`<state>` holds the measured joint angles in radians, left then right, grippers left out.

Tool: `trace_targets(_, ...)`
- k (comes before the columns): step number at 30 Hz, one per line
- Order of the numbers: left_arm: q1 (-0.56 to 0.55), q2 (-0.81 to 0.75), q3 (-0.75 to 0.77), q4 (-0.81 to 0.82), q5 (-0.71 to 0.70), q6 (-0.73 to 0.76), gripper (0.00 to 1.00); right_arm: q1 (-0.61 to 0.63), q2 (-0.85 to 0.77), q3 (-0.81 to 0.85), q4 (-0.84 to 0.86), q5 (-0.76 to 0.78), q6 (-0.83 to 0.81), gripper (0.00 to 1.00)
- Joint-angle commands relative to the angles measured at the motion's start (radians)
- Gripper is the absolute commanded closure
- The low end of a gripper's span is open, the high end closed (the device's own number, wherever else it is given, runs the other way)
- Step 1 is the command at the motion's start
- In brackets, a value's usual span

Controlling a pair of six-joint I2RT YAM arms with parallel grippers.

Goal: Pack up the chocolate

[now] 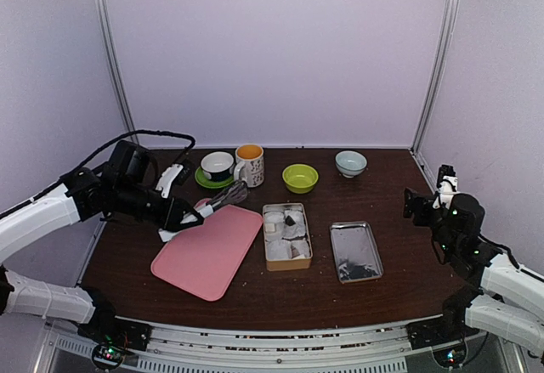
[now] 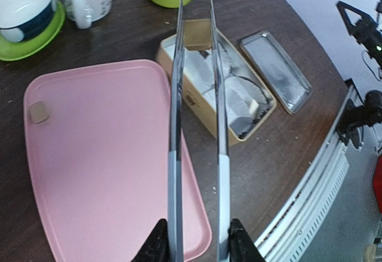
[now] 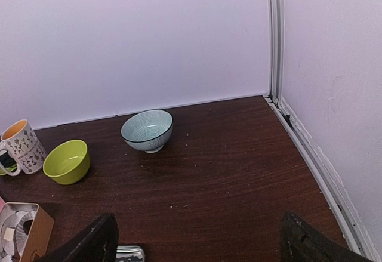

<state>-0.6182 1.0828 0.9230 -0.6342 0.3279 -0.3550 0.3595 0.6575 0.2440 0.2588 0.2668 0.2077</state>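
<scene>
My left gripper (image 1: 183,214) (image 2: 194,241) is shut on the handles of long metal tongs (image 2: 176,95) (image 1: 228,195). The tongs reach out over the pink tray (image 2: 107,172) toward the tin, their tips apart and empty. One small brown chocolate (image 2: 39,112) lies on the tray near its far left corner. The open tin (image 1: 286,237) (image 2: 197,98) holds white paper cups and a dark chocolate (image 1: 291,218). My right gripper (image 1: 423,194) (image 3: 194,253) is open and empty above the table at the right, away from the tin.
The tin's metal lid (image 1: 355,251) (image 2: 280,62) lies right of the tin. At the back stand a cup on a green saucer (image 1: 217,167), a printed mug (image 1: 249,163), a green bowl (image 1: 300,178) (image 3: 67,161) and a pale blue bowl (image 1: 350,163) (image 3: 147,129).
</scene>
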Motion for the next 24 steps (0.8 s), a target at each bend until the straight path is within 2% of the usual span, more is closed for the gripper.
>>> trace_targets(1, -0.058, -0.026, -0.017, 0.111, 0.143, 0.037, 0.76, -0.004, -0.001, 0.011, 0.011, 0.0, -0.01, 0.07)
trace_targets(10, -0.177, 0.038, -0.02, 0.106, 0.111, 0.067, 0.75, -0.004, -0.006, 0.008, 0.013, 0.0, -0.01, 0.07)
trace_targets(17, -0.247, 0.145, 0.004, 0.12, 0.086, 0.07, 0.75, -0.004, 0.002, 0.012, 0.012, -0.003, -0.011, 0.07)
trace_targets(24, -0.26, 0.228, 0.035, 0.047, 0.039, 0.075, 0.75, -0.004, -0.015, 0.003, 0.01, 0.0, -0.01, 0.07)
